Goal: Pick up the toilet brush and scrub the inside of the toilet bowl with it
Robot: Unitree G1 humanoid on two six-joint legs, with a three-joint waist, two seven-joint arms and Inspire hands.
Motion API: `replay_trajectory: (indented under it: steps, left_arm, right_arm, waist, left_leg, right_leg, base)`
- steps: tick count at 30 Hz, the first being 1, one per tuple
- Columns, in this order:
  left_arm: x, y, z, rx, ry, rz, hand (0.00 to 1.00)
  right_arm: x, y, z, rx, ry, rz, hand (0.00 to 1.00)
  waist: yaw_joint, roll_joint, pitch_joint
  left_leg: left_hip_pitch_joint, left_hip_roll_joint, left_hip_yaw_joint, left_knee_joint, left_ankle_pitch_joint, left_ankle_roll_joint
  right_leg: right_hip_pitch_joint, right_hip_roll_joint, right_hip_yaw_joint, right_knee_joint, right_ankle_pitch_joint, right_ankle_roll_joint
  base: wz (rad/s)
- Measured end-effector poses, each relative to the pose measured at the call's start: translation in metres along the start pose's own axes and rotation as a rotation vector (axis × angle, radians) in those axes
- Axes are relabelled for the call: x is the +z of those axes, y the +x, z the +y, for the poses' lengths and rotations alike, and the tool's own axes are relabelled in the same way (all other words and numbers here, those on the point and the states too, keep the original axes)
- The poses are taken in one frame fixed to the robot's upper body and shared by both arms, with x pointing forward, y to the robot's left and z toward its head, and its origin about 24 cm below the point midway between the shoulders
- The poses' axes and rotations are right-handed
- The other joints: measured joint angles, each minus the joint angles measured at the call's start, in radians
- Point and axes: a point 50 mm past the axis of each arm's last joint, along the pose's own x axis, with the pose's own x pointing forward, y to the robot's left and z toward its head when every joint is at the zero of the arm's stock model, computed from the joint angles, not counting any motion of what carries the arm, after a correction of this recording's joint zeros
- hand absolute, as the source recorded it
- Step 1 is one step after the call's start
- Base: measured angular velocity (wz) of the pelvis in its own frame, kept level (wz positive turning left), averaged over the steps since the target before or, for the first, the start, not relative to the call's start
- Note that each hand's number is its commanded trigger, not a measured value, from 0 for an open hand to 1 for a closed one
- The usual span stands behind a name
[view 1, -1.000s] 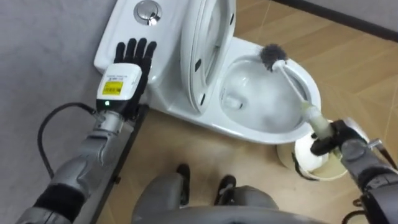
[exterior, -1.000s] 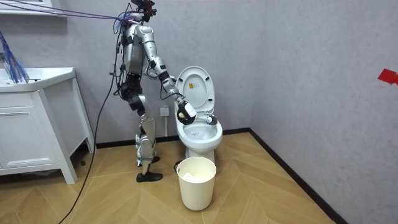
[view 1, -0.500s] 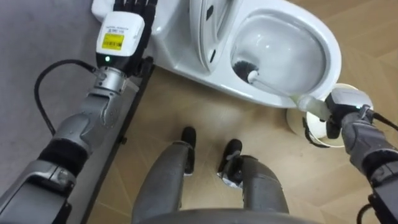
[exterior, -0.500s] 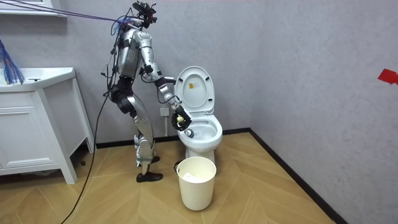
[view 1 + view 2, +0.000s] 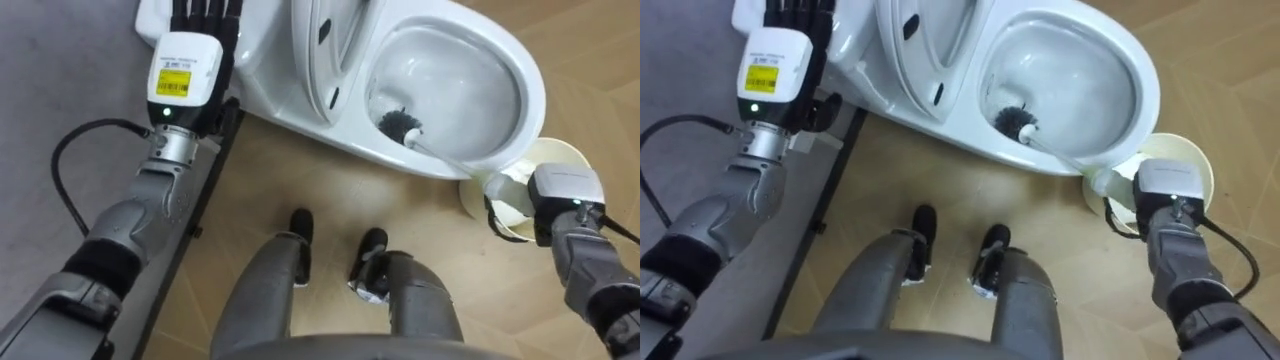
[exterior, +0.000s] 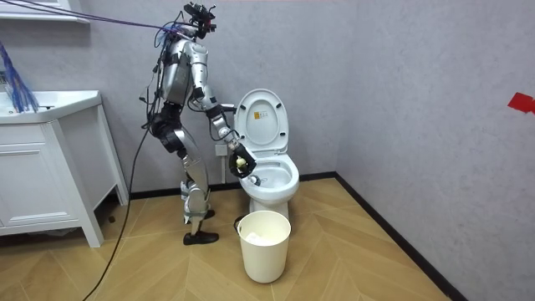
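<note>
Left hand, left eye view: I see the left hand (image 5: 193,40) lying flat on the toilet (image 5: 530,95) tank, fingers straight, holding nothing.
Right hand, left eye view: the right hand (image 5: 563,192) is curled round the brush (image 5: 398,124) handle, back upward, above the bin (image 5: 565,152). The bristles sit inside the bowl.
Room view: I see the robot bent beside the bowl.
Count: one brush, one toilet, one bin.

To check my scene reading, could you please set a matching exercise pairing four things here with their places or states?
1 white toilet brush with dark bristles
2 white toilet lid
3 round cream waste bin
4 left hand

A raised
B flat on white cistern
C bristles in white toilet bowl
D on wooden floor

Pairs: 1-C, 2-A, 3-D, 4-B
</note>
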Motion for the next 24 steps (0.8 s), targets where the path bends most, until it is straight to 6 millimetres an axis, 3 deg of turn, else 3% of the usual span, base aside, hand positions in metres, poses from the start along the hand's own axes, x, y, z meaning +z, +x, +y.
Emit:
replay_trajectory:
  steps: [3, 5, 6, 9, 12, 16, 20, 24]
  left_arm:
    - [0.0, 0.004, 0.001, -0.011, 0.002, 0.006, 0.0]
    - [0.002, 0.008, 0.001, -0.007, -0.024, 0.014, 0.0]
    - [0.003, 0.013, 0.005, 0.009, -0.038, 0.01, 0.0]
    - [0.012, 0.028, 0.012, 0.044, -0.064, -0.022, 0.0]
    - [0.018, 0.042, 0.022, 0.097, -0.066, -0.055, 0.0]
    - [0.016, 0.05, 0.04, 0.202, -0.045, -0.095, 0.0]
    - [0.012, 0.054, 0.048, 0.257, -0.028, -0.095, 0.0]
    - [0.003, 0.061, 0.061, 0.272, 0.024, -0.104, 0.0]
  right_arm:
    - [0.001, 0.004, -0.006, -0.014, -0.01, -0.005, 1.0]
    - [0.003, 0.011, -0.019, -0.034, -0.006, -0.004, 1.0]
    - [0.004, 0.016, -0.03, -0.052, 0.006, -0.003, 1.0]
    - [0.011, 0.032, -0.059, -0.056, 0.136, 0.009, 1.0]
    - [0.017, 0.045, -0.097, -0.084, 0.366, 0.056, 1.0]
    - [0.017, 0.053, -0.137, -0.141, 0.594, 0.09, 1.0]
    - [0.013, 0.054, -0.15, -0.17, 0.647, 0.096, 1.0]
    - [0.006, 0.055, -0.167, -0.216, 0.653, 0.101, 1.0]
  waist:
    - [0.006, 0.004, 0.0019]
    - [0.01, 0.019, 0.0101]
    - [0.018, 0.029, 0.0143]
    - [0.057, 0.027, 0.0218]
    - [0.084, 0.015, 0.0343]
    - [0.089, -0.036, 0.0612]
    - [0.079, -0.048, 0.0614]
    - [0.052, -0.076, 0.0679]
  left_leg:
    - [-0.001, 0.001, 0.0, 0.003, 0.0, -0.001]
    - [-0.01, 0.003, -0.003, 0.013, -0.001, -0.001]
    - [-0.03, 0.006, -0.005, 0.022, 0.0, -0.002]
    - [-0.073, 0.004, -0.001, 0.023, 0.012, -0.006]
    - [-0.108, -0.002, 0.005, 0.014, 0.03, -0.01]
    - [-0.149, 0.0, 0.015, 0.008, 0.048, -0.021]
    - [-0.187, -0.002, 0.012, 0.037, 0.049, -0.023]
    - [-0.208, -0.008, 0.013, 0.059, 0.056, -0.027]
  right_leg:
    - [-0.001, 0.0, -0.002, 0.01, -0.002, -0.004]
    - [-0.003, 0.0, -0.005, 0.012, -0.003, -0.006]
    - [-0.02, 0.001, -0.007, 0.017, -0.002, -0.004]
    - [-0.081, -0.006, 0.007, 0.048, 0.007, -0.016]
    - [-0.134, -0.024, 0.011, 0.078, 0.005, -0.027]
    - [-0.192, -0.027, 0.019, 0.106, -0.001, -0.043]
    - [-0.23, -0.03, 0.018, 0.138, -0.006, -0.051]
    - [-0.261, -0.049, 0.02, 0.178, -0.019, -0.059]
  base:
    - [0.0]
    - [0.0]
    - [-0.07]
    - [-0.07]
    - [0.05]
    - [0.04]
    - [0.01]
    - [0.04]
